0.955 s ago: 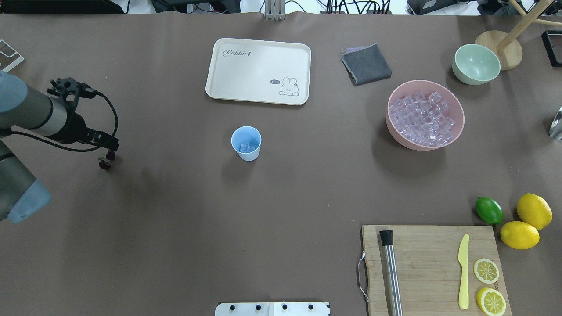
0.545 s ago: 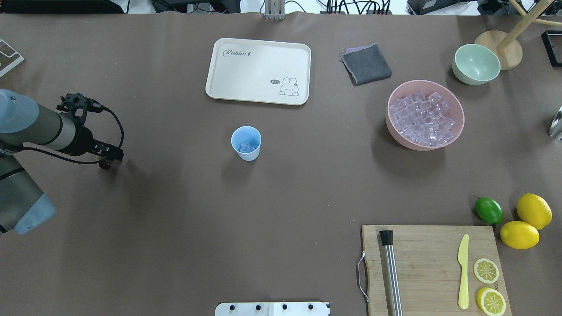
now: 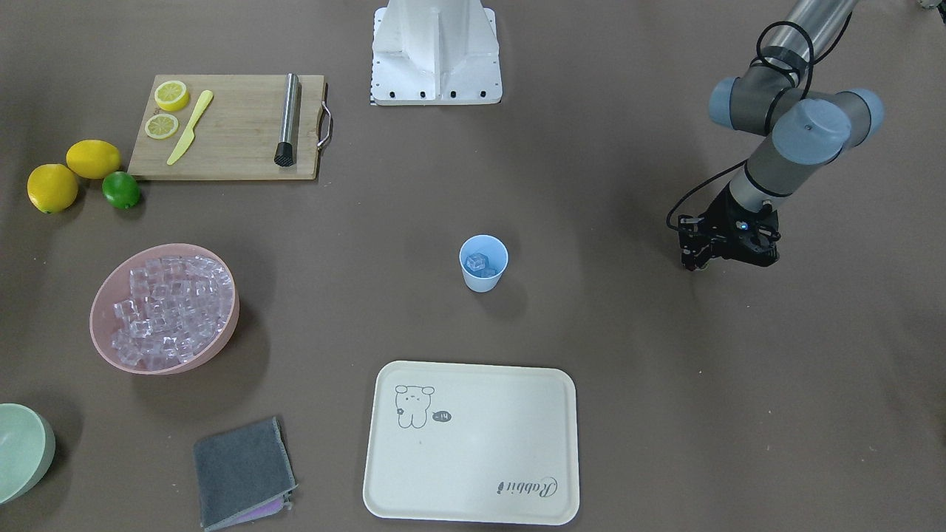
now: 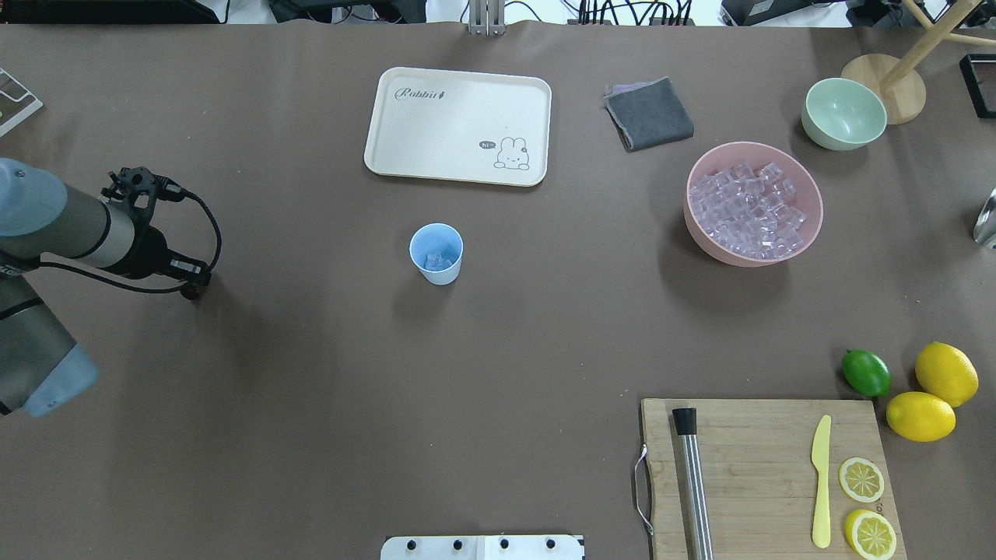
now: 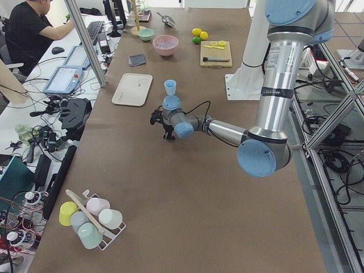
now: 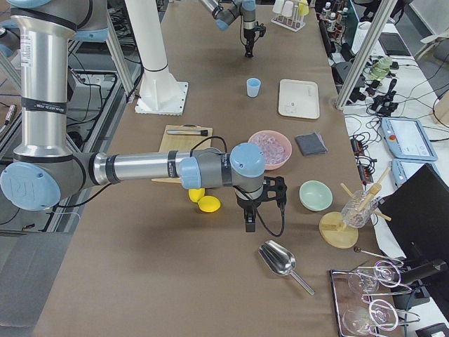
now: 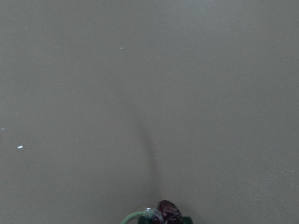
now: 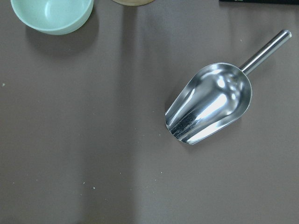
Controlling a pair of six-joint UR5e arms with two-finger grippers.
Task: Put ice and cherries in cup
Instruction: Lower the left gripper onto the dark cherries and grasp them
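One light blue cup [image 4: 436,253] upright near the middle of the counter [image 4: 311,404], well apart from everything else. Inside it, ice [image 3: 477,261]: a few clear cubes, exact count too hard to make out. Many more cubes heaped in one pink bowl [image 4: 731,257] on the robot's right side. One pale green bowl [image 4: 844,114] just beyond the pink one.

One cream tray [image 4: 457,124] with a rabbit drawing and one folded grey cloth [image 4: 650,114] along the far side. One wooden board [image 4: 762,467] at the near right, carrying one metal rod [image 4: 692,490], one yellow knife [image 4: 821,482] and two lemon slices [image 4: 861,480]. Beside the board, two whole lemons [image 4: 946,373] and one lime [image 4: 866,372]. One metal scoop [image 8: 210,109] flat on the counter, near the green bowl.

Cherries [image 7: 169,212] at the counter's left end, well apart from the cup. Only one dark glossy fruit and a bit of green stem clearly visible, at the bottom edge of the left wrist view.

Left pincer [image 4: 196,281] down at the counter, tips right at the fruit. Jaws partly shut, impossible to tell whether gripping.

Right pincer [image 6: 248,226] pointing down near the scoop and lemons, seen only from the side. Opening impossible to tell.
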